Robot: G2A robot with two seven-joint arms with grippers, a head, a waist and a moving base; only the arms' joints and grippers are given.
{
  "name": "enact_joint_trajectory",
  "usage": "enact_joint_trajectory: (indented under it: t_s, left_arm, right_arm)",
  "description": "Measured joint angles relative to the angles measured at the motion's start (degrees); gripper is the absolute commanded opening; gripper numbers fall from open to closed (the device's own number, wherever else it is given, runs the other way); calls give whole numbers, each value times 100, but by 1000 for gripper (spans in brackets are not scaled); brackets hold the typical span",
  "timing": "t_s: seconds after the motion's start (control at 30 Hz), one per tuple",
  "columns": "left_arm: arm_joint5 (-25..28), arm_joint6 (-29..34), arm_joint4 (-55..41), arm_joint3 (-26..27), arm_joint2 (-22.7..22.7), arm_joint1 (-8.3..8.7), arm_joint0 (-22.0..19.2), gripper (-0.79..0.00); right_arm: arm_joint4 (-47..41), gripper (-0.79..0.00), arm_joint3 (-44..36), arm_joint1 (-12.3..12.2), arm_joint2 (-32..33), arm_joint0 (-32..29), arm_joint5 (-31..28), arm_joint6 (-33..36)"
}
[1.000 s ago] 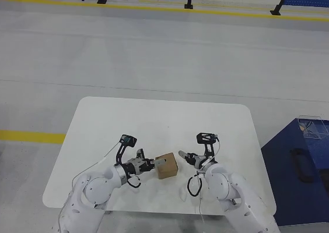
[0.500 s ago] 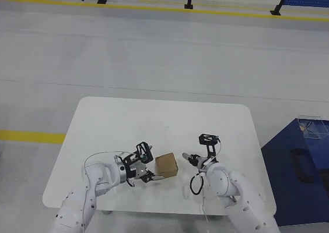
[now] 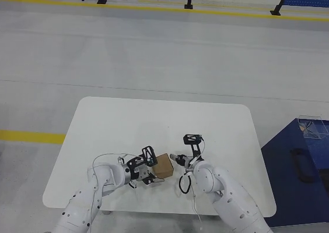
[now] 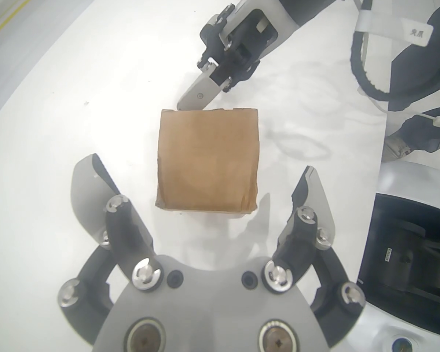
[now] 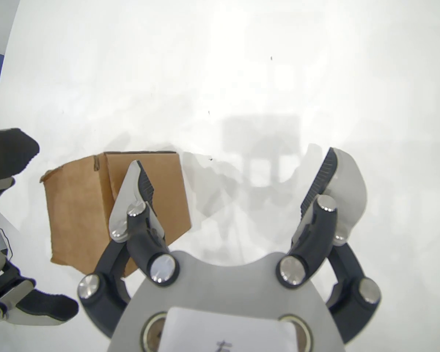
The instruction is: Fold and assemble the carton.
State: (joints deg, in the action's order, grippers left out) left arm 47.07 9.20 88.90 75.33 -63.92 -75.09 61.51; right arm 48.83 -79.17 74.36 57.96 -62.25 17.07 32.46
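Carton (image 3: 164,166), roughly cubic, sits on the surface (image 3: 153,116) near its front edge, between both arms. Left pincer (image 4: 201,168) released, carton squarely ahead, just short of its span. Right pincer (image 5: 234,158) released, offset, one finger at the opposite face; left judged better aligned

Pictured low and facing inward: left gripper (image 4: 201,170) spread wide. Right gripper (image 5: 234,161) parted too, set opposite at close range.
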Motion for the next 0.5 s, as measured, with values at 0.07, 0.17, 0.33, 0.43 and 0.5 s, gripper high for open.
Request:
enact_joint_trajectory:
  t_s: [0.07, 0.17, 0.33, 0.43, 0.5]
  left_arm:
    - [-28, 7, -13, -27, 30, 3, -14, 0]
    - [-111, 0, 34, -71, 95, 4, -48, -259]
    - [-92, -51, -5, -228, 233, -8, -163, -468]
    - [-89, -85, -26, -295, 314, -15, -214, -631]
    - [-91, -107, -55, -333, 346, -18, -242, -785]
  right_arm:
    - [-61, 0, -1, 1, 79, 2, 19, -17]
    - [-96, 0, -18, -10, 199, -19, 24, -3]
    - [-113, 0, -90, -28, 371, -90, 49, 23]
    - [-111, 0, -128, -34, 440, -130, 56, 23]
    - [-106, 0, -147, -36, 471, -149, 58, 30]
